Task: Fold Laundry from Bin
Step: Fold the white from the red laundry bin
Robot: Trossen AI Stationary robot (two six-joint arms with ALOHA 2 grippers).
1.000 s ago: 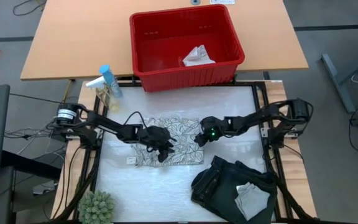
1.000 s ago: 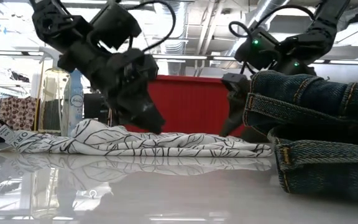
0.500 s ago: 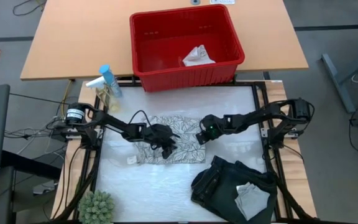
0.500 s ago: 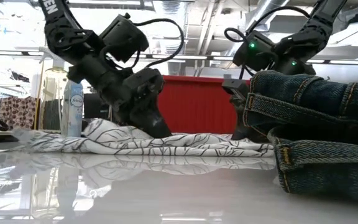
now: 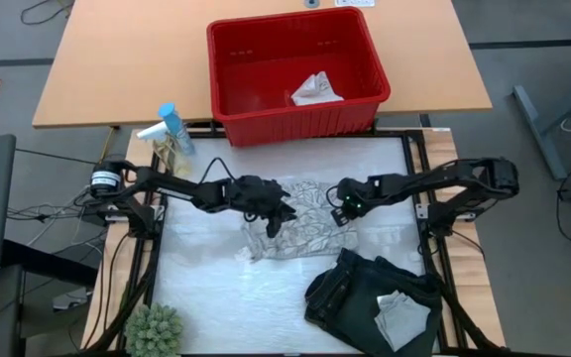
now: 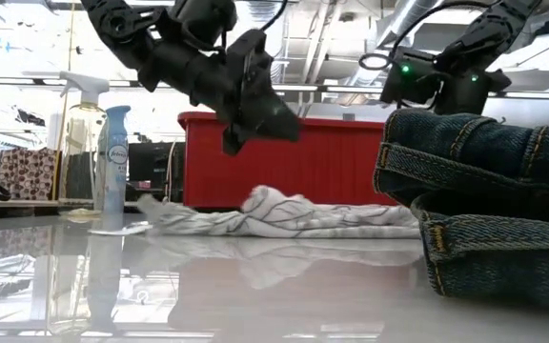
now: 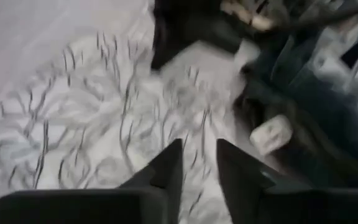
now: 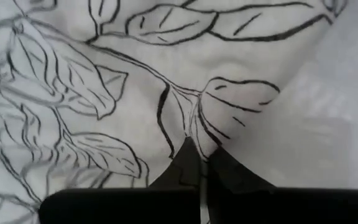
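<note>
The white-grey leaf-patterned cloth [image 5: 300, 223] lies bunched on the table's middle [image 6: 284, 219]. My left gripper [image 5: 276, 223] hangs above the cloth's left part [image 7: 199, 146]. It is open by a narrow gap with nothing between its fingers. My right gripper [image 5: 338, 211] is shut on the cloth at the cloth's right side [image 8: 199, 148]. The red bin [image 5: 365, 109] stands on the far table, and a small whitish cloth [image 5: 315, 89] lies on its bottom. The dark garment [image 5: 355, 293] lies folded at the near right. My right gripper pinches the leaf-patterned cloth between its two fingertips, close to the cloth's right edge [image 8: 194, 130]. The fingers come steeply from above, and creases run together at them. One layer or several, I cannot tell. The rest of the cloth lies on the table.
A blue spray can and a clear spray bottle [image 5: 171, 134] stand at the far left of the mat. A green plant [image 5: 154, 332] sits at the near left corner. A pale cloth [image 5: 401, 317] lies on the dark garment. The denim pile [image 6: 484, 191] blocks the low view's right.
My left gripper has risen clear of the leaf-patterned cloth and gone a little way toward the table's far right. My right gripper has gone toward the right edge with the cloth. The cloth, spread flat before, has slid right, and its left part is now rumpled.
</note>
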